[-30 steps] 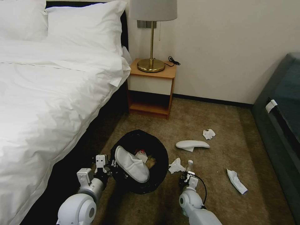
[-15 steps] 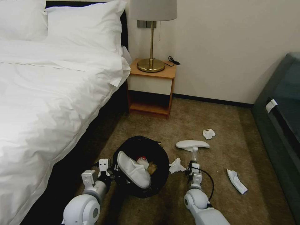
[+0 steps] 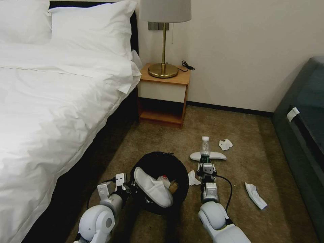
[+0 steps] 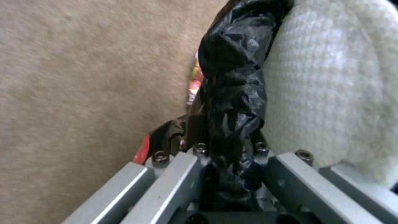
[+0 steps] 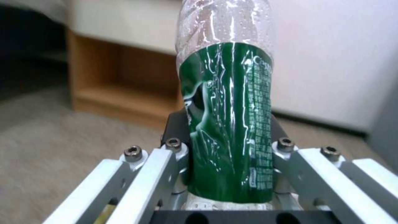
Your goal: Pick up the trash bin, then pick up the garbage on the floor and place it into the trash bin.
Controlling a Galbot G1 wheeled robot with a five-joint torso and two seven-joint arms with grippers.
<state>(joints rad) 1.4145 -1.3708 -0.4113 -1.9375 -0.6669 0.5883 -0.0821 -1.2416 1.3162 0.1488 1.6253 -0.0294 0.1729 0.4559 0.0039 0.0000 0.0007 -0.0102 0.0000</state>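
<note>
Right gripper (image 3: 205,163) pinches the plastic bottle (image 3: 205,147) at its green label, cap upright above the fingers. Left gripper (image 3: 132,187) clamps the black-lined trash bin (image 3: 180,173) at its rim. Recommended: carry the bottle over the mouth, clear of the slipper (image 3: 153,191), before releasing.

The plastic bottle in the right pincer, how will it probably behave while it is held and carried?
The plastic bottle looks empty, with only droplets inside, so it is probably very light. Its green label is dented where the right pincer squeezes it, so the wall likely gives easily. The smooth round body might slip or turn if the grip loosens.
</note>
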